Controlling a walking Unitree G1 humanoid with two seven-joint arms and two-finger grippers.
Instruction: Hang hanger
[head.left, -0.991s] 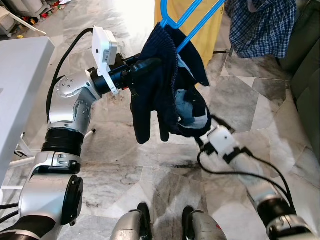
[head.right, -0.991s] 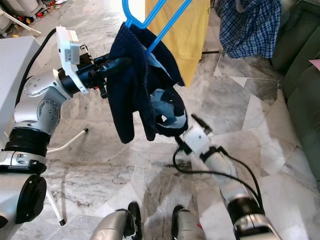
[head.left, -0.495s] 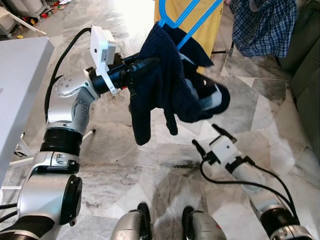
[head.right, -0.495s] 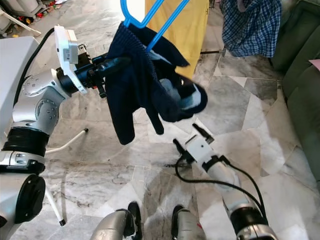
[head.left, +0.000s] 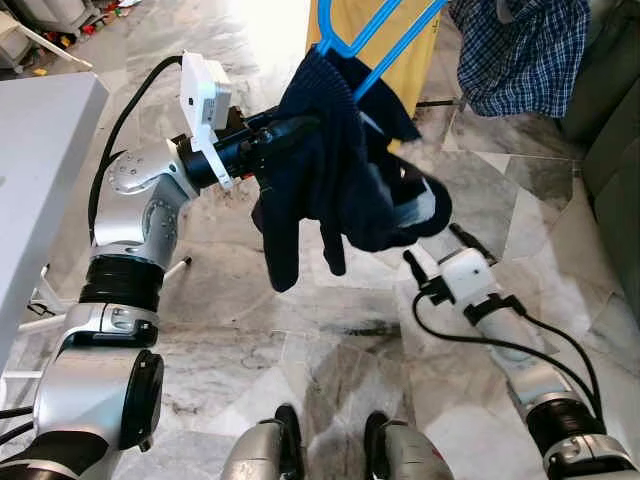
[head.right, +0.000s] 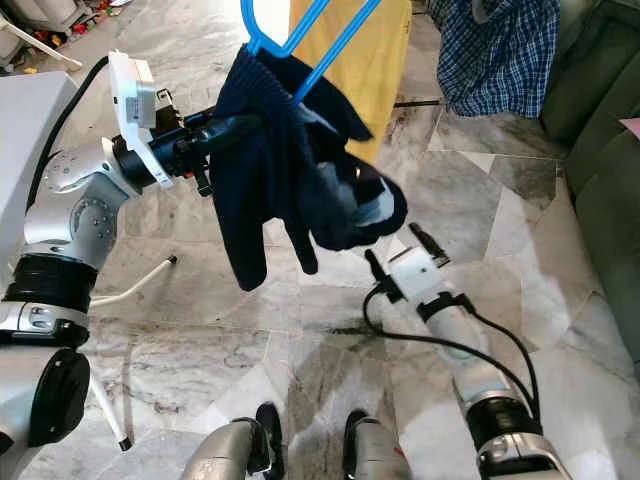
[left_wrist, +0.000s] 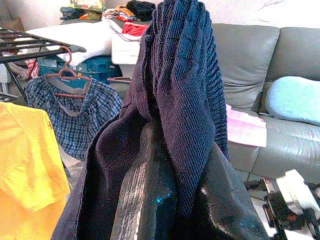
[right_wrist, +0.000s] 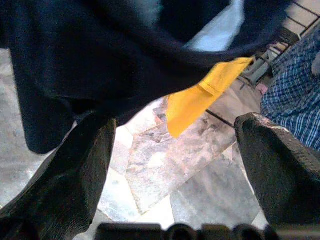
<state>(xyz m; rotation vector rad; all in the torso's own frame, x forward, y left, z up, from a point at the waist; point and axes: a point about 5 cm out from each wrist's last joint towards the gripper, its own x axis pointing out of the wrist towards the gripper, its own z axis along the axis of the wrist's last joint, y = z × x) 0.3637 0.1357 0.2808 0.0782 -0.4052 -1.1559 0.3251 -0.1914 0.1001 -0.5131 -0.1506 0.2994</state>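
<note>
A blue hanger rises at the top of the view with a dark navy garment draped over it. My left gripper reaches in from the left at chest height and is shut on the garment's upper folds. My right gripper stands open just under the garment's bunched lower end, apart from it. In the right wrist view its two fingers are spread wide, with the navy cloth hanging above them.
A yellow shirt and a plaid shirt hang on a drying rack behind. A white table stands at the left and a sofa at the right. Marble floor lies underfoot.
My right gripper has come away from the garment's lower end, dropped, then shifted right and a little up. The lower end has swung up to the right. The left arm stays put.
</note>
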